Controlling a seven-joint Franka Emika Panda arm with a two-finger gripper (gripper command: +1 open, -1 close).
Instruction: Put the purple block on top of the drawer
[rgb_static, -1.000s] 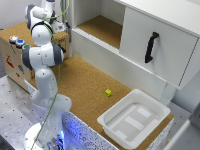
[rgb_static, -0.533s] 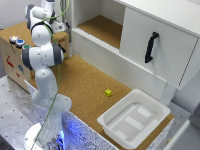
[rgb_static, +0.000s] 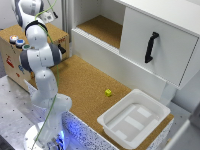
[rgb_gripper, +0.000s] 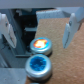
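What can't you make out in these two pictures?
- Purple block: no view shows one; only a small yellow block lies on the cork.
- Tool: hidden behind the arm in the exterior view; the wrist view shows its fingers spread.

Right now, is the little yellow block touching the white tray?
Apart. The exterior view shows bare cork mat between the yellow block and the tray rim.
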